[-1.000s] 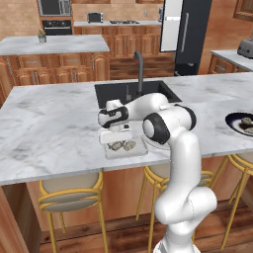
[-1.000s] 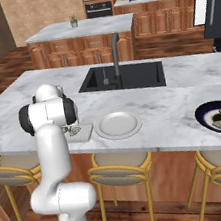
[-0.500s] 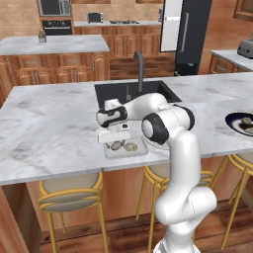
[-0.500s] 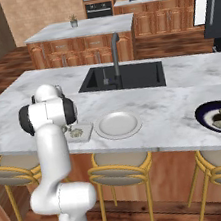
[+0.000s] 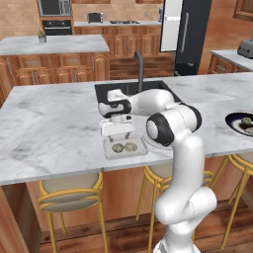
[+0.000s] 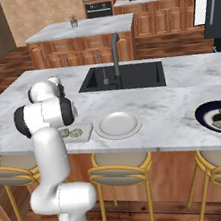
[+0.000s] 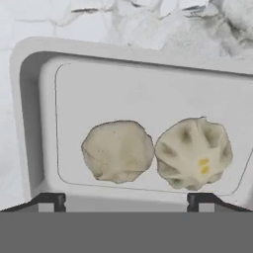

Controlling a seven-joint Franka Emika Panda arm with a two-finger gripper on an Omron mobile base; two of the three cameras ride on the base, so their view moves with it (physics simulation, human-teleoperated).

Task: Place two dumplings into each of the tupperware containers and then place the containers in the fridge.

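My end effector (image 7: 126,200) hangs just above the tupperware container (image 7: 44,99), jaws wide, holding nothing. Two dumplings (image 7: 117,151) lie touching side by side inside that container, on the worktop (image 5: 49,128) near its front edge; round white plate (image 6: 117,124) just beside the container
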